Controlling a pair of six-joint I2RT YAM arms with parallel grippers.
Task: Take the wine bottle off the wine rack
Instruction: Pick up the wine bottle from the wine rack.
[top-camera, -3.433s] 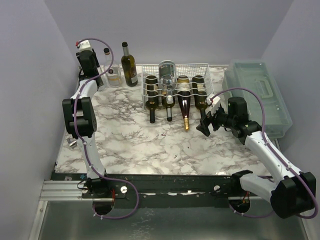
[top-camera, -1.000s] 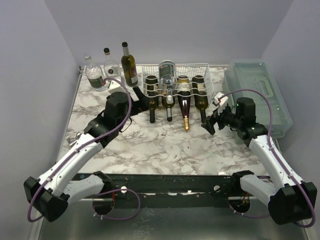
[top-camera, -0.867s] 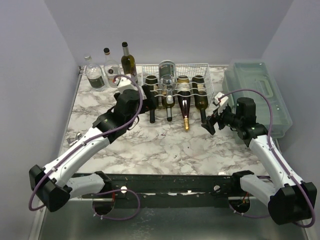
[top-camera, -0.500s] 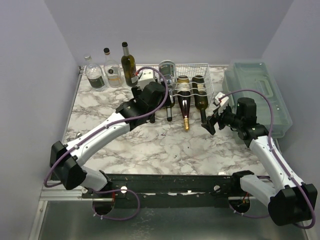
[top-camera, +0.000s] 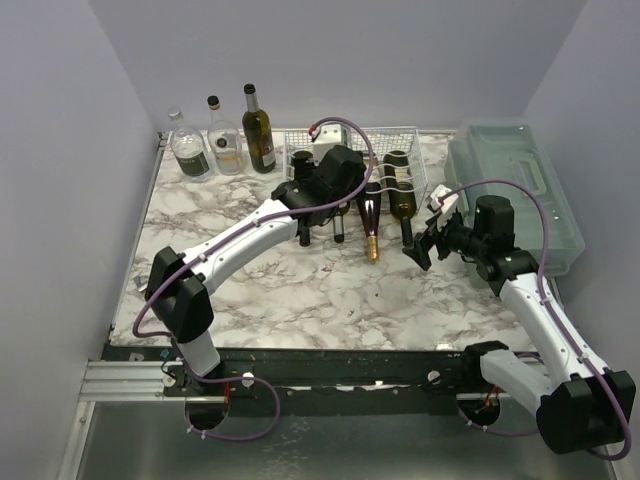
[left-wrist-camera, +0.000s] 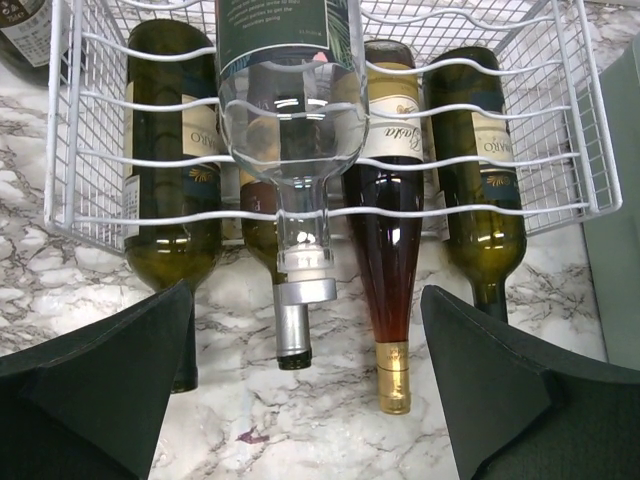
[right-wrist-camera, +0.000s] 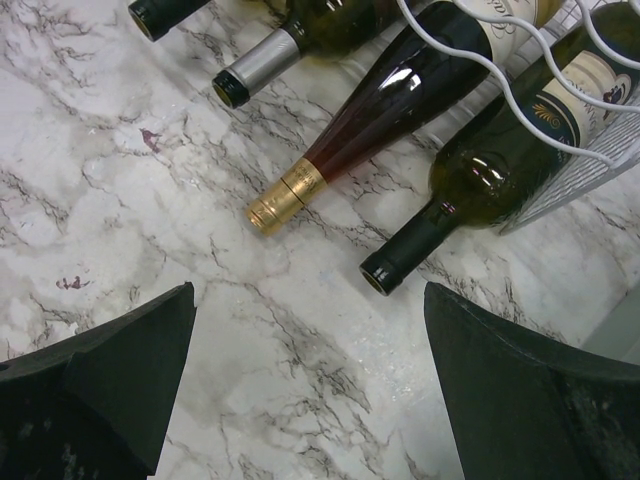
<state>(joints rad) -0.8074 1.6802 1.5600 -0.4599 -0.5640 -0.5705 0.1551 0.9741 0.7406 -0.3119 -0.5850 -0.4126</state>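
While the left gripper (left-wrist-camera: 320, 400) hangs wide open before the wine rack (left-wrist-camera: 570, 150), the clear wine bottle (left-wrist-camera: 290, 120) lies on its upper tier, neck outward, above four lower bottles (left-wrist-camera: 388, 250). The right gripper (top-camera: 420, 245), also spread, waits by the rack's right front over open marble table (top-camera: 300, 290).

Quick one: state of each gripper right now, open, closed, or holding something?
Left gripper: open, holding nothing, facing the wine rack.
Right gripper: open, holding nothing.
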